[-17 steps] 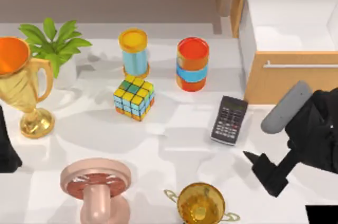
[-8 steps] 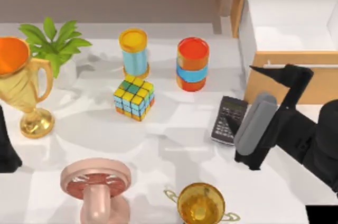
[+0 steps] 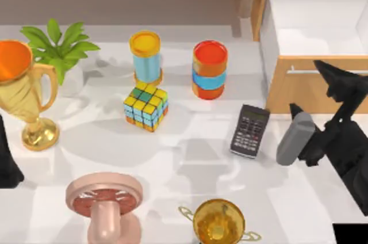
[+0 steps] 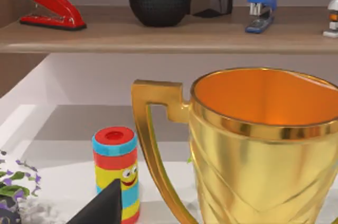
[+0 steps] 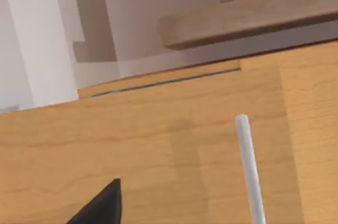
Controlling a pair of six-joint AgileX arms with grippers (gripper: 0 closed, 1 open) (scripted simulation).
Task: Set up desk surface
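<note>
1. the right claw (image 3: 313, 91) hangs at the right side of the worktop (image 3: 190, 157), just in front of the open drawer cabinet (image 3: 299, 86), next to the calculator (image 3: 250, 130). its fingers look spread apart and i see nothing held between them.
2. the right wrist view faces the cabinet's wood front and its pale bar handle (image 5: 248, 171) at close range, so my guess is that the step in hand concerns the drawer or the calculator beside it; which one i cannot tell.
3. the next move calls for lining the fingers up squarely on the chosen target while keeping the arm's grey link (image 3: 294, 139) off the calculator.
4. the left arm (image 3: 7, 163) sits parked at the left edge, by the tall gold trophy (image 3: 26, 97); whether its claw is open i cannot tell.
5. the worktop is a broad, smooth white top, crowded with a plant (image 3: 60, 48), a colour cube (image 3: 146, 106), two striped cans (image 3: 146, 57), a pink dumbbell (image 3: 104, 206) and a second trophy (image 3: 218, 221).
6. a brown shelf (image 4: 158, 31) at the back carries staplers.
</note>
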